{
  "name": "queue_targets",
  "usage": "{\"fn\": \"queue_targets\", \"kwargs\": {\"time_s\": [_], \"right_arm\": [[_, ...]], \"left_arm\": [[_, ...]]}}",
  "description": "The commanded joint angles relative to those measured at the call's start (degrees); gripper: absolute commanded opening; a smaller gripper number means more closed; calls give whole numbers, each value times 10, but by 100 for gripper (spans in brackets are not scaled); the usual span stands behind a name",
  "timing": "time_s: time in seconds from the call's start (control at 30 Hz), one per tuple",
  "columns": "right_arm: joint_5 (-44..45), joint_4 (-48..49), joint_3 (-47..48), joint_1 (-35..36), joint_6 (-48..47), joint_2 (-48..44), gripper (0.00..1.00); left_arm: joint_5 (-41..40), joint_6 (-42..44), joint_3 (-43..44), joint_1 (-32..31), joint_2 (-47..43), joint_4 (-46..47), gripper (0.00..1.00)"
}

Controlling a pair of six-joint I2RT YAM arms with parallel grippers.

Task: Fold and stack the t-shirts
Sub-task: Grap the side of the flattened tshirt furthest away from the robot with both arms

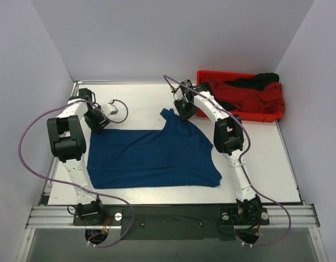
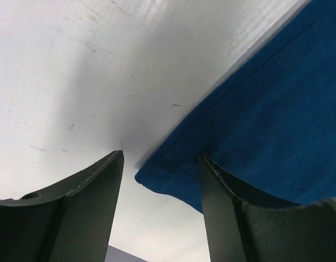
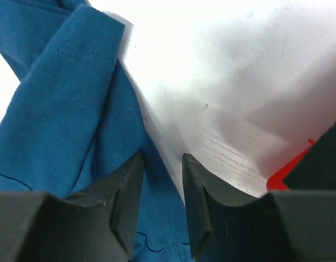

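A dark navy-blue t-shirt (image 1: 151, 158) lies spread flat on the white table. My left gripper (image 1: 98, 123) is at its far left corner. In the left wrist view this gripper (image 2: 161, 155) is open, low over the table, and the shirt's corner (image 2: 173, 177) lies between the jaws, not clamped. My right gripper (image 1: 184, 111) is at the shirt's far right part, next to a bunched sleeve (image 1: 168, 115). In the right wrist view this gripper (image 3: 162, 155) is open with a narrow gap, and the shirt's edge (image 3: 157, 185) runs between the jaws.
A red plastic tray (image 1: 266, 117) stands at the back right and holds a red shirt (image 1: 255, 95) and a black shirt (image 1: 259, 80). The tray's corner (image 3: 282, 172) shows close to the right gripper. Purple walls enclose the table on three sides.
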Motion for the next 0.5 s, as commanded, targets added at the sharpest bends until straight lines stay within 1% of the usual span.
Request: {"fn": "queue_targets", "kwargs": {"time_s": [0.0,0.03,0.07,0.1,0.13,0.17,0.2,0.3,0.33,0.37,0.47], "right_arm": [[4,-40,11,2,3,14,27],[4,-41,6,2,2,13,20],[2,-41,5,2,0,11,16],[3,-41,3,2,1,8,8],[2,-41,1,2,2,1,4],[0,-40,-4,2,4,-7,0],[-3,-40,-7,3,7,-23,0],[-4,-34,-42,6,16,-69,0],[-4,-28,-56,11,16,-104,0],[-4,-9,-95,13,18,-123,0],[6,42,-185,29,22,-221,0]], "left_arm": [[3,57,16,2,19,-65,66],[2,65,13,2,21,-82,65],[-5,70,6,1,21,-85,55],[-8,70,3,2,20,-80,48],[-12,57,2,2,19,-72,30],[-12,48,5,2,16,-59,22],[-15,26,10,2,13,-49,0],[-7,-9,4,1,-26,-15,0],[-11,-21,-15,2,-52,15,0],[-11,-25,-27,2,-65,29,0],[-26,-44,-99,3,-137,105,0]]}}
